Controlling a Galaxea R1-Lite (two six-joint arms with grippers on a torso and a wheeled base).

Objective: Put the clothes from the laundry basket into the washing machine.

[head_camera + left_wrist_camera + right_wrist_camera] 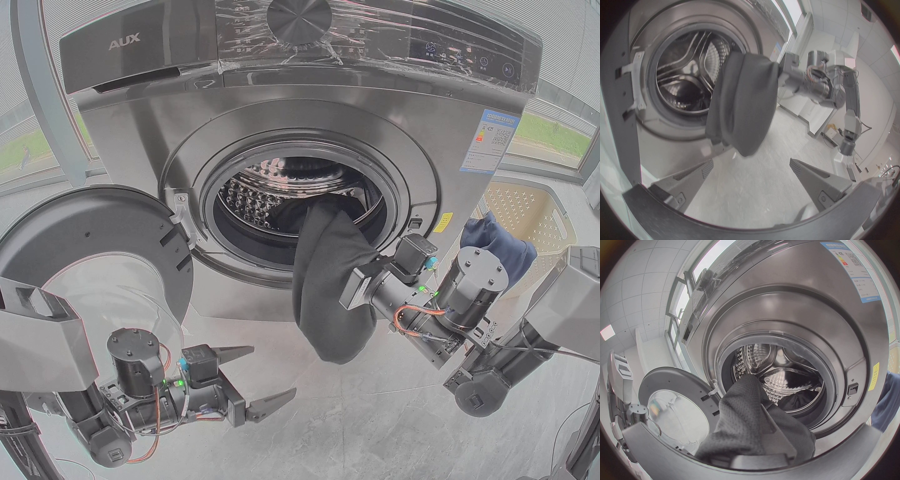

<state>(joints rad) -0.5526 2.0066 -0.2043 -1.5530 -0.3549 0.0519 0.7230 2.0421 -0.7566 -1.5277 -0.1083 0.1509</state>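
Right claw [351,286] grasps a dark grey cloth garment [325,294] hanging downward. Round steel drum opening [262,187] lies just ahead.

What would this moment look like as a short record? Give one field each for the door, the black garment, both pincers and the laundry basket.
door: open, swung to the robot's left
black garment: outside the drum, hanging from the right pincer
right pincer: shut on black garment, in front of the drum mouth
left pincer: open, empty, low beside the door
laundry basket: right of the machine, blue garment draped on it
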